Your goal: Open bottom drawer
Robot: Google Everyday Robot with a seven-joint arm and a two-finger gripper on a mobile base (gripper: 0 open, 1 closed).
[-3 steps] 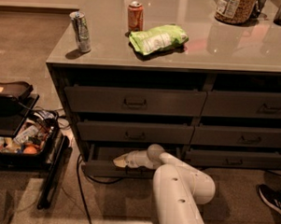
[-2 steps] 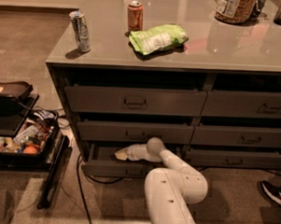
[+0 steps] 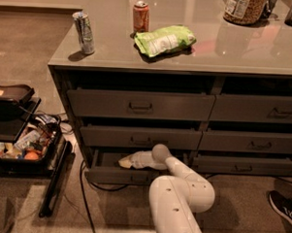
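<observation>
Low at left, bottom drawer juts toward camera, long axis left-right; pincer over it, grip unreadable.

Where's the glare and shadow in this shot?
Camera view: the countertop glares at right, mirroring the jar; deep shadow lies under its overhang and inside the bottom drawer, where the gripper sits, pale against the dark.
</observation>
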